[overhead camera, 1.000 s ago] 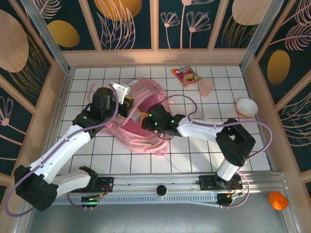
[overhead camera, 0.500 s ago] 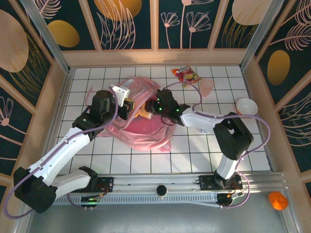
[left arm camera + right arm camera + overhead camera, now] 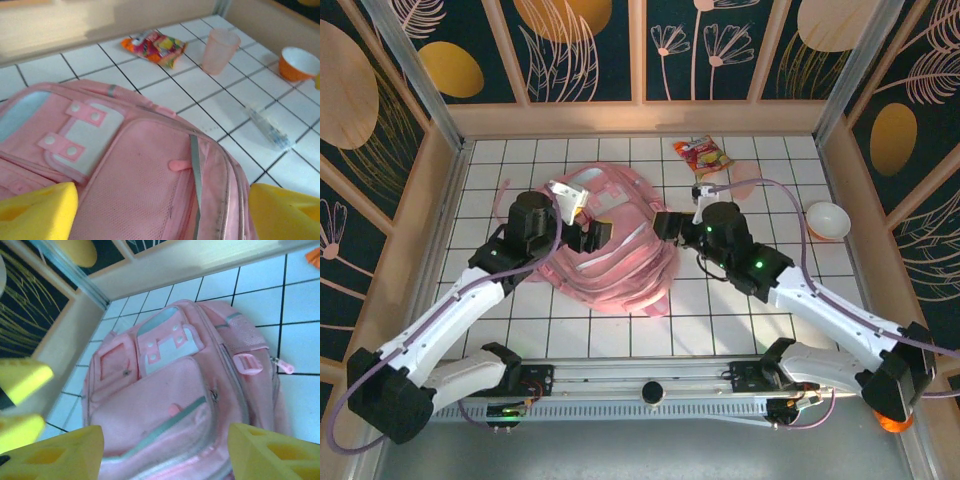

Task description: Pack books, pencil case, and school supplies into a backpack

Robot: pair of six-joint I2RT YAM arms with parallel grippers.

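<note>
The pink backpack (image 3: 620,270) lies flat on the white tiles with its front pockets up. My left gripper (image 3: 592,236) hovers over its left part, open, with nothing between the yellow fingers. In the left wrist view the backpack (image 3: 145,165) lies just under the left gripper (image 3: 165,215). My right gripper (image 3: 662,224) stands open by the bag's right edge, nothing in it. From the right wrist the backpack (image 3: 165,385) shows beyond the right gripper (image 3: 165,455). The books, pencil case and school supplies are hidden.
A red-orange snack packet (image 3: 703,155) and a pink cup (image 3: 745,178) lie at the back right, with an orange-and-white bowl (image 3: 827,220) further right. A small clear plastic item (image 3: 270,131) lies on the tiles right of the bag. Wooden walls enclose the floor.
The left gripper has let go of the backpack's edge and opened. The right arm has pulled out of the bag toward the right and opened wider. The backpack has dropped flat.
</note>
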